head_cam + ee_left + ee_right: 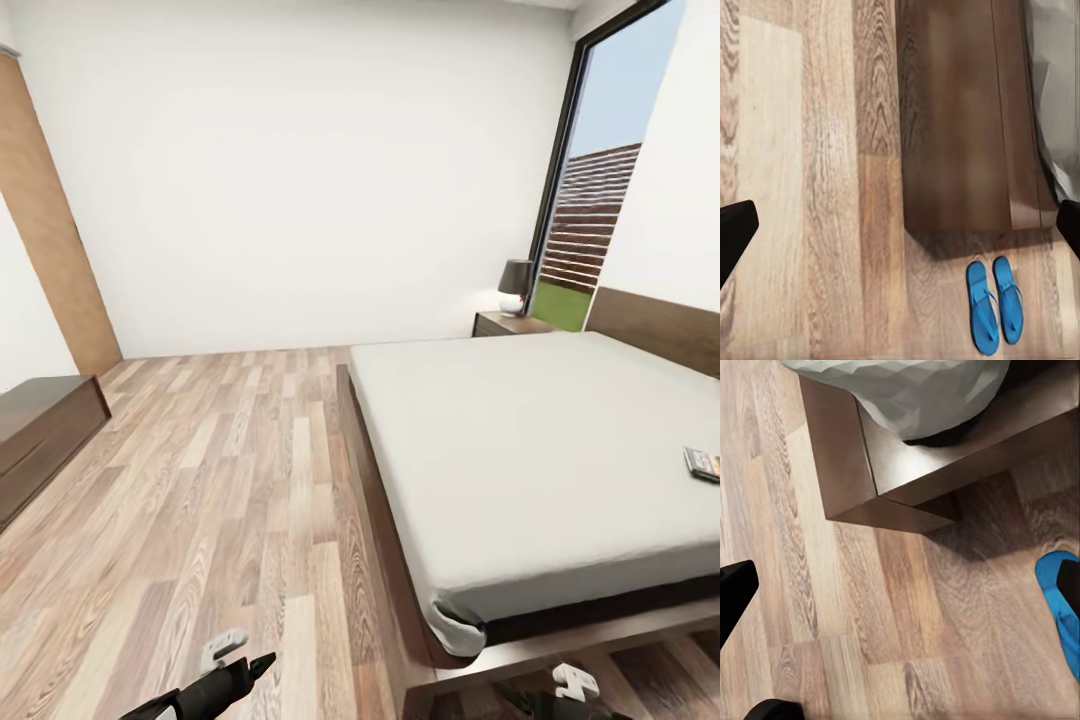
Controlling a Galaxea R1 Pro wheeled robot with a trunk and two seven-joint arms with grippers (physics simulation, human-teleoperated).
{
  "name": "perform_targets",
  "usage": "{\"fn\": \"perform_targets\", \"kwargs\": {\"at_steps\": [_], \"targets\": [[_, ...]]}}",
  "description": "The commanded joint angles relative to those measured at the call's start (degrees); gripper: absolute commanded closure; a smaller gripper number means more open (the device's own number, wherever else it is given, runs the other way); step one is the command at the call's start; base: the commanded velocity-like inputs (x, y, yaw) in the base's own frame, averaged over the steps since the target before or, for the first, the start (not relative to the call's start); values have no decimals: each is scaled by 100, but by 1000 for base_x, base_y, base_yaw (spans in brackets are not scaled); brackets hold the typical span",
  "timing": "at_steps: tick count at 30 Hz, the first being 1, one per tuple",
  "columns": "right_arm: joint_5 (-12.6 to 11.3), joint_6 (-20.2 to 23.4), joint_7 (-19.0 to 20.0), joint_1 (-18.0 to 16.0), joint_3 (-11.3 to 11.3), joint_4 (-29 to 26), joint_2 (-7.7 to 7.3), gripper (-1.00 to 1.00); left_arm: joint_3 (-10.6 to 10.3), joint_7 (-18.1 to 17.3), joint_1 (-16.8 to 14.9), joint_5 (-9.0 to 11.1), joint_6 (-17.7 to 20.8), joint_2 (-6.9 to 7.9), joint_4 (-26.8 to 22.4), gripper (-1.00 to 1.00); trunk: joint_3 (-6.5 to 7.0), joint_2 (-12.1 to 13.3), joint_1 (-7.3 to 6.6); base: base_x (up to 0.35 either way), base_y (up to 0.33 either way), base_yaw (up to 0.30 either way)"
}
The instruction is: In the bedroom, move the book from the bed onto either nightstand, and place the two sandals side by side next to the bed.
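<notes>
Left fingers [735,232]: dark tips at opposite edges of the left wrist view, spread wide, nothing between them, hanging above the floor.
Right fingers [735,600]: also wide apart and empty, above the floor.
Left gripper [240,672]: low in the head view, over the planks beside the bed's foot end.
Right gripper [560,700]: low in the head view, just off the bed's near corner; only partly seen.
Floor [817,150]: brown wood planks, directly under both sets of fingers.
Sandals [994,304]: two bright blue ones lying side by side and parallel on the floor, just off the end of the bed frame, below and between the left fingers; one [1061,600] shows partly behind a right fingertip.
Bed [520,440]: dark wooden frame, grey mattress, its corner near both grippers.
Book [703,463]: flat on the mattress, well away from the fingers, towards the headboard.
Nightstand [505,323]: far side of the bed, by the window, with a lamp [516,286] on top.
Dresser [45,425]: against the left wall, well apart from the left fingers.
</notes>
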Motion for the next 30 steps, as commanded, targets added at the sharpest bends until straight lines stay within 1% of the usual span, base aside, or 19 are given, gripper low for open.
{"fn": "perform_targets", "kwargs": {"at_steps": [1,30], "targets": [[37,51,23,-3,-50,-10,3,-100,-49,-17,-2,56,5,4,0,-100,-2,-3,-1,-18,0,-241],[37,51,23,-3,-50,-10,4,-100,-49,-17,-2,56,5,1,0,-100,85,-3,-1,-1,0,-250]]}}
